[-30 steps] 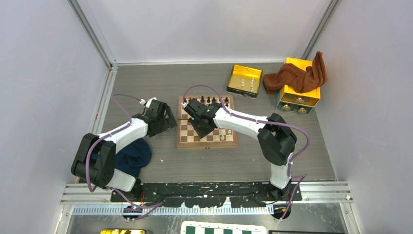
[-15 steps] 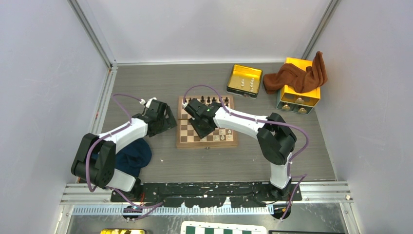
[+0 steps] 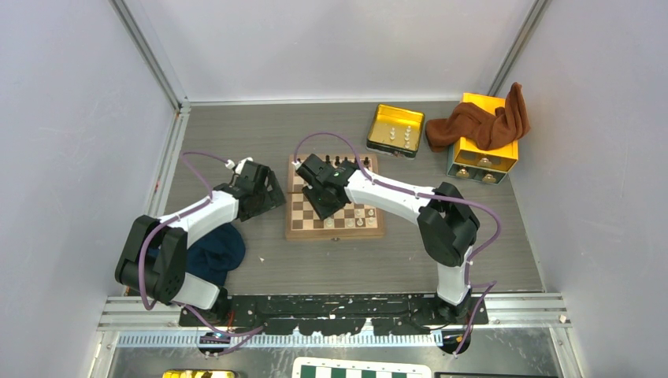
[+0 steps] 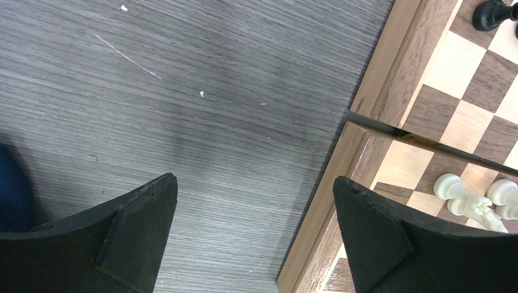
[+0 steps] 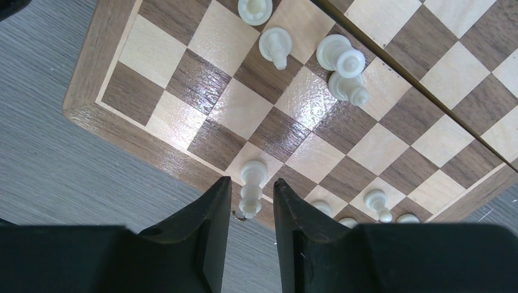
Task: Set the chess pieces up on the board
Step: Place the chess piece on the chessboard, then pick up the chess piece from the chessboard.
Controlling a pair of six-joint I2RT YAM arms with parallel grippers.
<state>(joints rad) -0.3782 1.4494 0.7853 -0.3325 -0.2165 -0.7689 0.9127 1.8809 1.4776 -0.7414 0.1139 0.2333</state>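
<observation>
The wooden board [image 3: 335, 231] lies mid-table, with dark chess pieces [image 3: 339, 162] along its far row and cream ones [image 3: 358, 221] near the front. My right gripper [image 3: 319, 206] hangs over the board's left half. In the right wrist view its fingers [image 5: 251, 183] stand slightly open around a cream piece [image 5: 251, 194], which stands upright on a front-edge square with a small gap on each side. More cream pieces [image 5: 342, 61] stand farther in. My left gripper [image 4: 255, 183] is wide open over bare table beside the board's left border [image 4: 366, 104]. Nothing is between its fingers.
A yellow metal tray [image 3: 394, 130] holding a few cream pieces sits at the back right. Beside it is a yellow box [image 3: 482, 153] with a brown cloth [image 3: 480, 122] draped on it. A dark blue cloth [image 3: 214, 252] lies under the left arm.
The right jaws have spread a little off the cream piece, which now stands free on its square, and the right wrist has shifted slightly away. The left arm has not moved.
</observation>
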